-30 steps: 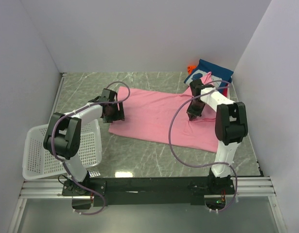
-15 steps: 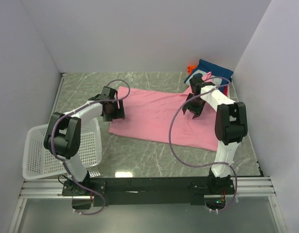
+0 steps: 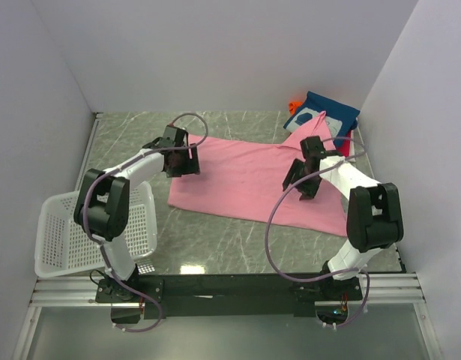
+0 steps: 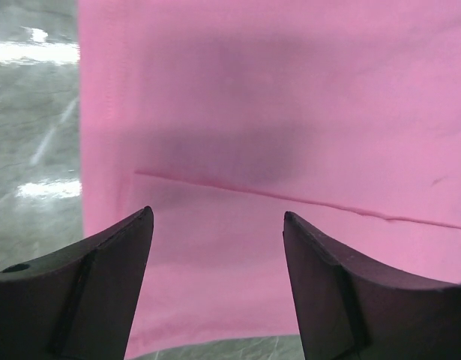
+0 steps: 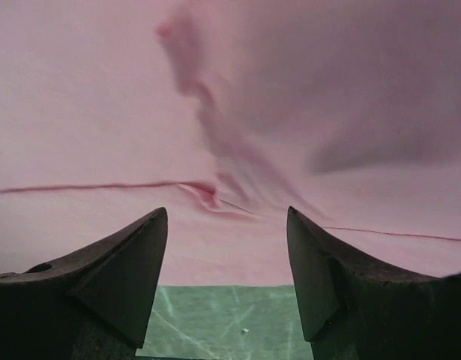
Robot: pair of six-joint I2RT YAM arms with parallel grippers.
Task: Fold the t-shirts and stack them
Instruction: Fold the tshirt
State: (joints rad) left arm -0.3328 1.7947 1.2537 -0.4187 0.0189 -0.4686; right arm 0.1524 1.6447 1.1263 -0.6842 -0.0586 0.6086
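Two arms reach over a pink t-shirt [image 3: 241,176] spread flat on the green marble table [image 3: 125,131], seen from my remote station. My left gripper [image 3: 181,160] hangs above the shirt's left edge, forearm stretched forward and wrist tipped down. Its jaws stand wide apart with nothing between them, and a seam line [image 4: 290,199] crosses the cloth below. My right gripper [image 3: 305,180] hovers over the shirt's right side, elbow drawn back toward the near edge. Its jaws are likewise spread and empty, above a small pucker [image 5: 204,191] in the fabric. A white basket [image 3: 61,240] sits near left, and blue cloth [image 3: 327,111] lies in the far right corner.
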